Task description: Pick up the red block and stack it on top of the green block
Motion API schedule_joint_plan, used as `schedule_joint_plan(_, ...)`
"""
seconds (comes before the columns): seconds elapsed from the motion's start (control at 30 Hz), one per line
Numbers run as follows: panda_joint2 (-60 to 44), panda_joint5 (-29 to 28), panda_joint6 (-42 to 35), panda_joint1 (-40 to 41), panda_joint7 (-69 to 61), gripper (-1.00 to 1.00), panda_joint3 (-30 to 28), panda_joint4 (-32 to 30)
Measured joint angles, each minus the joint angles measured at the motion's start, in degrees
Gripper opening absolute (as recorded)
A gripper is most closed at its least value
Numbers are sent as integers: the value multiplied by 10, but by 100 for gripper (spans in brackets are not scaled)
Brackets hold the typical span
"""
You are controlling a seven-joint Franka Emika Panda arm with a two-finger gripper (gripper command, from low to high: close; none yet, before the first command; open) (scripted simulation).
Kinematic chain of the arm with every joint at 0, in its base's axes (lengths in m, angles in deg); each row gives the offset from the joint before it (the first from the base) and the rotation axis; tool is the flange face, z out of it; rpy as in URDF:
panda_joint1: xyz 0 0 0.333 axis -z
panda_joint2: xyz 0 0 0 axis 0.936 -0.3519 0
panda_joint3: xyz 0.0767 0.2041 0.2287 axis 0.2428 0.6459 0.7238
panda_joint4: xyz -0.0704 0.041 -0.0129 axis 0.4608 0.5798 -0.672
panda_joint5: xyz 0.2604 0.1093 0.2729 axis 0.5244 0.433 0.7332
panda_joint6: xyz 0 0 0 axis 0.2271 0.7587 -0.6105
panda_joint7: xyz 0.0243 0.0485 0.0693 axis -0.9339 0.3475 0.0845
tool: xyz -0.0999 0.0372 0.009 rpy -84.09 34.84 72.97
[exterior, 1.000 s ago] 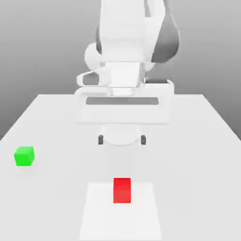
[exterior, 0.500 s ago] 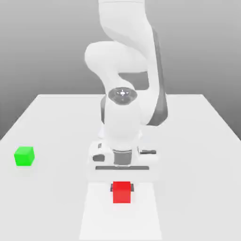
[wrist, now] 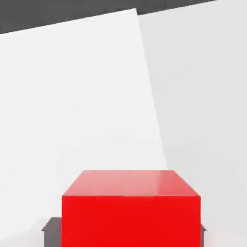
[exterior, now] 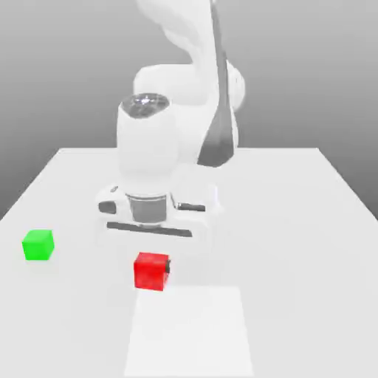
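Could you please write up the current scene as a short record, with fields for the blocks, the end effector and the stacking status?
red block: gripped, with a dark fingertip at its side
green block: on the table, toward the exterior view's left
end effector: shut on the red block
white patch: on the table, nearer the exterior view's camera than the red block
stacking status: red block not yet on the green block

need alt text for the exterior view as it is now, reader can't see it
A white robot arm's gripper grips a red block over a pale table. A green block rests on the table toward the exterior view's left, apart from the red one, and a bright white rectangle lies nearer the camera.
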Motion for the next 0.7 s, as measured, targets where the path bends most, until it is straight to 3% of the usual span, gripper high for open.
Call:
schedule_joint_plan(0.4,25,-42,-51,227,45,-100,-188,30)
schedule_joint_plan(0.47,-4,-14,-26,230,25,-100,-198,32)
schedule_joint_plan(0.6,-85,87,43,249,-46,-100,-161,36)
schedule_joint_plan(0.63,-102,110,57,258,-63,100,-148,37)
schedule_joint_plan(0.7,-102,110,57,258,-63,100,-148,37)
